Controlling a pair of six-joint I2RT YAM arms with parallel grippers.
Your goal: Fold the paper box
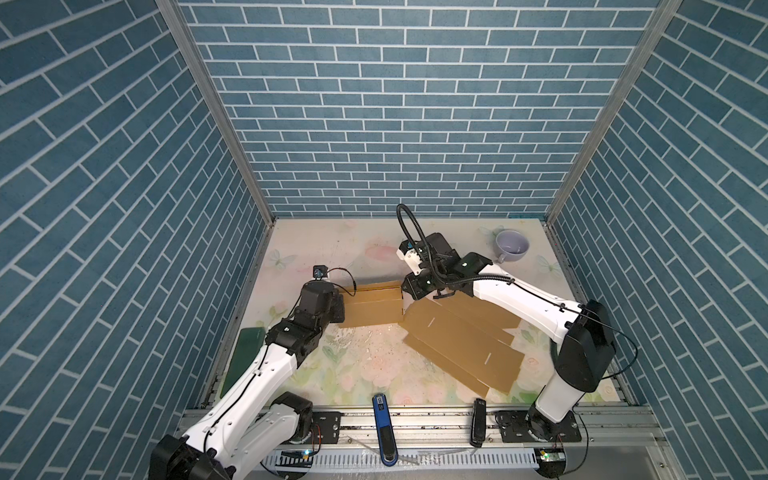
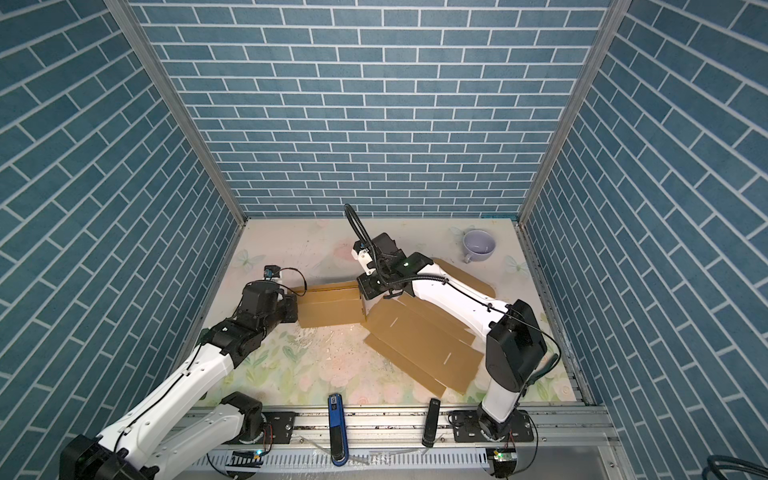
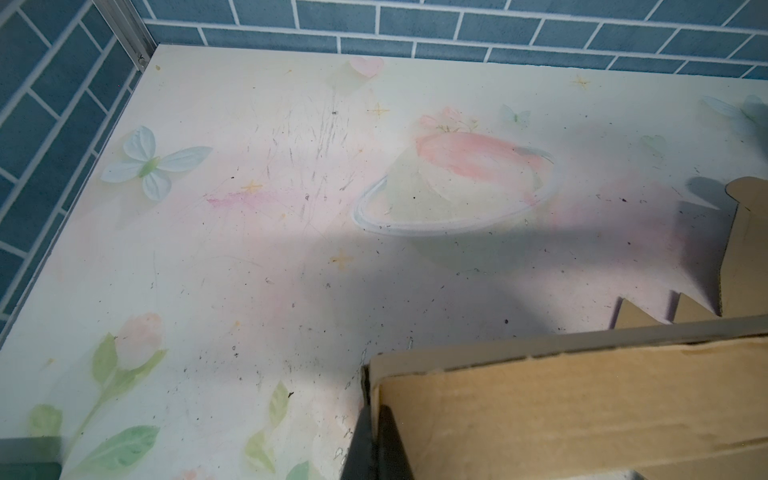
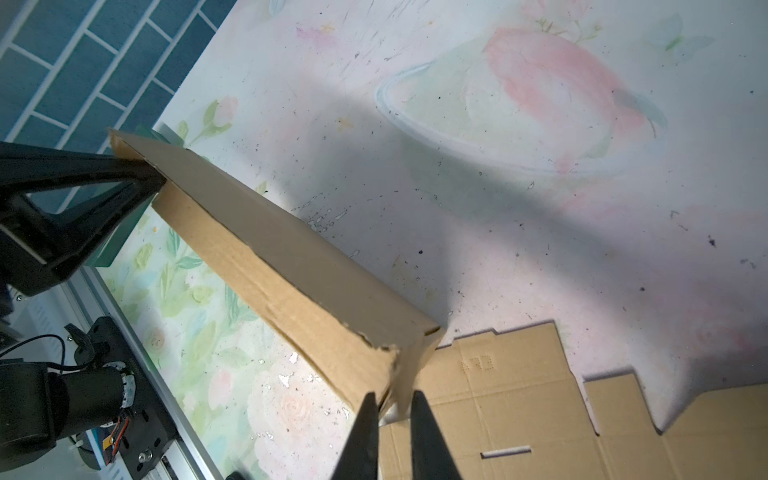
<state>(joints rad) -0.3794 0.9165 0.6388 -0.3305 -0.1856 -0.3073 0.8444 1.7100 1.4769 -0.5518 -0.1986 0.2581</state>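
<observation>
The paper box is a brown cardboard cut-out. One long panel [image 1: 374, 309] is lifted off the table between my two grippers, and the rest [image 1: 457, 345] lies flat to the right with its slots showing. My left gripper [image 1: 344, 305] is shut on the left end of the raised panel [image 3: 582, 415]; the two dark fingertips [image 3: 386, 419] pinch the cardboard edge. My right gripper [image 1: 405, 297] is at the panel's other end. In the right wrist view the jaws [image 4: 392, 401] stand on either side of the folded corner [image 4: 407, 361], not yet closed on the cardboard.
A lilac cup [image 1: 512, 245] stands at the back right of the floral table [image 1: 365, 365]. A blue tool [image 1: 384, 428] and a black one [image 1: 478, 422] lie on the front rail. A dark green board [image 1: 243, 353] leans at the left edge.
</observation>
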